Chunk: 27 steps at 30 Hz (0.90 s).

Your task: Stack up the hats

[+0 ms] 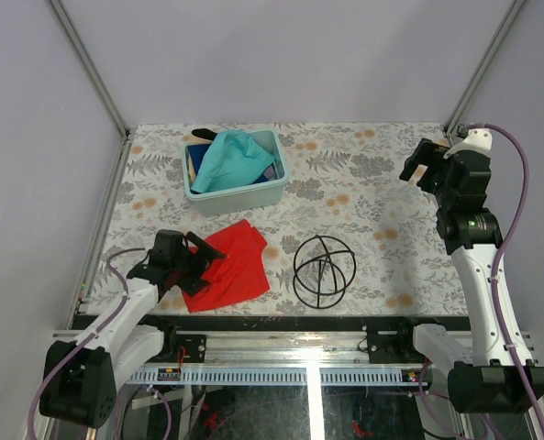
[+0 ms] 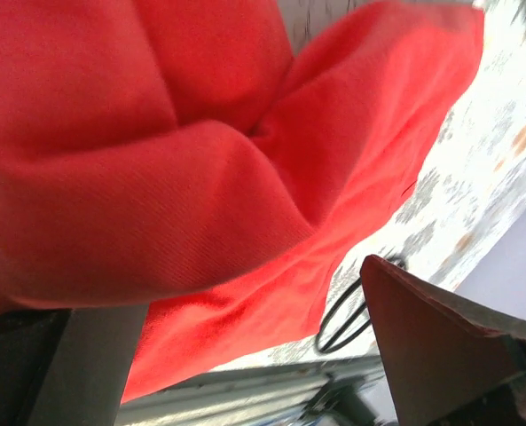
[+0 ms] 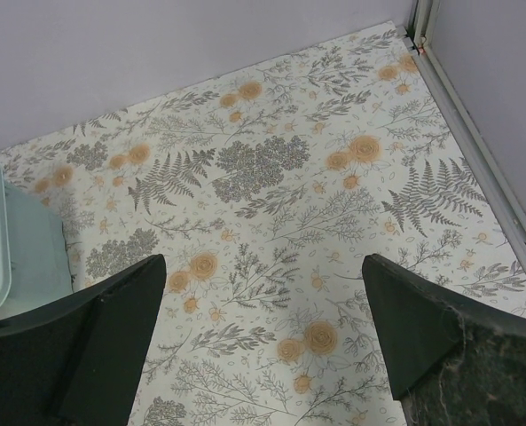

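- Clock directions are taken from the centre of the table (image 1: 363, 197) in the top view, with 12 o'clock at the far wall.
- The teal hat (image 1: 227, 160) is found crumpled at 11 o'clock, inside the pale-teal bin (image 1: 239, 195), on top of its contents.
- A sliver of dark blue fabric (image 1: 268, 171) is noted at the bin's 3 o'clock side, and a strip of tan fabric (image 1: 194, 165) at its 9 o'clock side. Both are largely covered by the teal hat.
- A red cloth (image 1: 235, 266) is laid flat at 8 o'clock.
- A black wire ball (image 1: 324, 269) is placed at 5 o'clock, just beside the cloth and apart from it.
- The left gripper (image 1: 184, 261) is held low at the cloth's 9 o'clock edge, fingers spread wide. The left wrist view is filled by bunched red fabric; contact cannot be confirmed.
- The right gripper (image 1: 418, 170) is held raised at 2 o'clock, fingers spread wide over bare table, nothing between them.
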Motion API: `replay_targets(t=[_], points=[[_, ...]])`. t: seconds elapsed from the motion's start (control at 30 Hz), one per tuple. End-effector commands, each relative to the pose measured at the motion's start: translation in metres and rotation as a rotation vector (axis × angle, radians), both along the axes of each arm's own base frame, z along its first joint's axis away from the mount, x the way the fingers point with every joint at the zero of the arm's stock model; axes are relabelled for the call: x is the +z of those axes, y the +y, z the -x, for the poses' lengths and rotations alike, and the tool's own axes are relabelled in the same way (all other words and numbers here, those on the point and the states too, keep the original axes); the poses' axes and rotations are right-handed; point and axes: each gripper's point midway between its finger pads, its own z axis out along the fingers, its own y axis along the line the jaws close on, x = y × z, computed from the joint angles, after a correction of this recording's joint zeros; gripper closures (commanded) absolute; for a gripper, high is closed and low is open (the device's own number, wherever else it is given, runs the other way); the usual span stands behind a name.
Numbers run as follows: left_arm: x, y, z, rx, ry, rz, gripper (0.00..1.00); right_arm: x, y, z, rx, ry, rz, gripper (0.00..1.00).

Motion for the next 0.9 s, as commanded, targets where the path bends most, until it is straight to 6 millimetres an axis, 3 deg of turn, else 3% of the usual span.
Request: replay_targets(t=[0.0, 0.23, 0.63, 0.73, 0.87], points=[[-0.014, 0.031, -0.029, 0.161, -0.022, 0.004, 0.00, 0.019, -0.003, -0.001, -0.010, -0.076, 0.028, 0.01], [-0.020, 0.107, -0.051, 0.294, 0.030, -0.049, 0.00, 0.017, -0.001, 0.001, -0.005, -0.077, 0.030, 0.01], [-0.008, 0.186, -0.070, 0.575, 0.040, -0.045, 0.00, 0.021, 0.006, 0.003, 0.016, -0.085, 0.011, 0.01], [-0.007, 0.208, -0.089, 0.621, 0.038, -0.029, 0.00, 0.021, 0.012, 0.004, 0.039, -0.088, -0.016, 0.01], [0.006, 0.233, -0.135, 0.592, -0.013, -0.041, 0.00, 0.015, 0.016, 0.006, 0.055, -0.078, -0.024, 0.01]])
